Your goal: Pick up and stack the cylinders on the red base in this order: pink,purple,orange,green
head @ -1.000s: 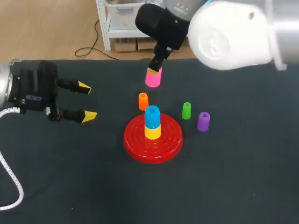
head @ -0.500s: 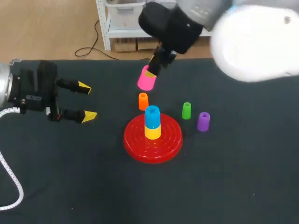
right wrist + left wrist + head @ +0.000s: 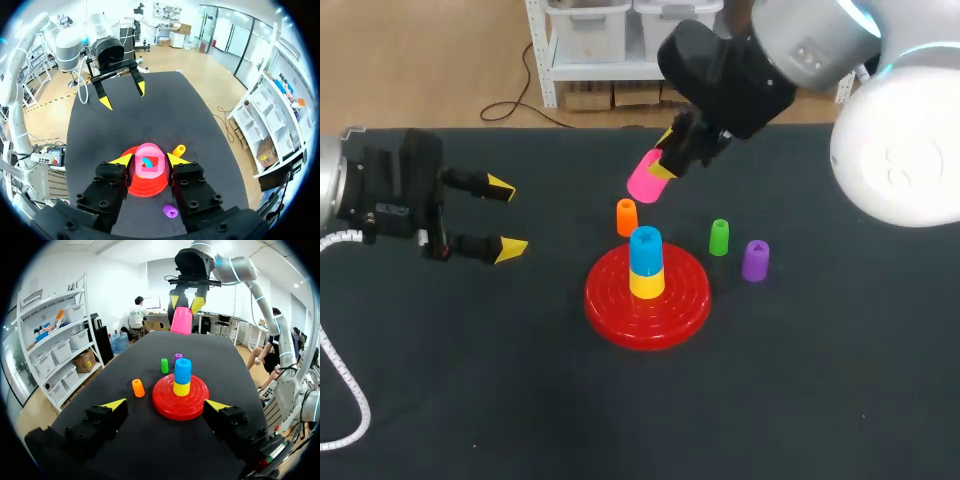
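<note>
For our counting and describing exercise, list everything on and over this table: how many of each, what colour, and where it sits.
Table: one, black, under everything.
Base: one, red, round, mid-table.
Yellow cylinder: one, upright on the base's centre.
Blue cylinder: one, stacked on the yellow cylinder.
Orange cylinder: one, on the table just beyond the base.
Green cylinder: one, on the table, off the base's far right side.
Purple cylinder: one, on the table, right of the green cylinder.
Pink cylinder: one, tilted, in the air above the table beyond the base.
Left gripper: one, yellow-tipped, open, empty, left of the base.
Right gripper: one, yellow-tipped, shut on the pink cylinder.
</note>
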Available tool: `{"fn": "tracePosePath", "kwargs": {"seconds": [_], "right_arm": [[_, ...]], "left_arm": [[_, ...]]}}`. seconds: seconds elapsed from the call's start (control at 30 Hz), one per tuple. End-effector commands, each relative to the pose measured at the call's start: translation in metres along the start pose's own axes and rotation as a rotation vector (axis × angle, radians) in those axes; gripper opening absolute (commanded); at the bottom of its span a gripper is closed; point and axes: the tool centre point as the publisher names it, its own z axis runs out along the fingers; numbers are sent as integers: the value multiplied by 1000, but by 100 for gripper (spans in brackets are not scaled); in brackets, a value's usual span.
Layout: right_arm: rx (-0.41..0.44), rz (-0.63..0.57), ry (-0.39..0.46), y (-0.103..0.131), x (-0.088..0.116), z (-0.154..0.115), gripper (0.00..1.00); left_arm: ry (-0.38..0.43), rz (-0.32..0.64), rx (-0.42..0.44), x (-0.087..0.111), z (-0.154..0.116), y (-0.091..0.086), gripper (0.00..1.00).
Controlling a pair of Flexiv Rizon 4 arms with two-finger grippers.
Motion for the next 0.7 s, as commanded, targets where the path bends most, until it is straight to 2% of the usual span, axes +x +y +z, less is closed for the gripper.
{"fn": "tracePosePath", "kwargs": {"seconds": [0.03, 0.1, 0.4, 0.6, 0.7], "right_arm": [[-1, 0, -2, 0, 0, -1, 0], [-1, 0, -2, 0, 0, -1, 0], [-5, -22, 188, 6, 20, 17, 0], [15, -31, 286, 11, 22, 26, 0], [28, -42, 309, 13, 22, 28, 0]], "left_arm": [[-6, 2, -3, 2, 0, 0, 100], [-6, 2, -3, 2, 0, 0, 100], [-6, 2, -3, 2, 0, 0, 100], [-6, 2, -3, 2, 0, 0, 100], [-6, 2, -3, 2, 0, 0, 100]]}}
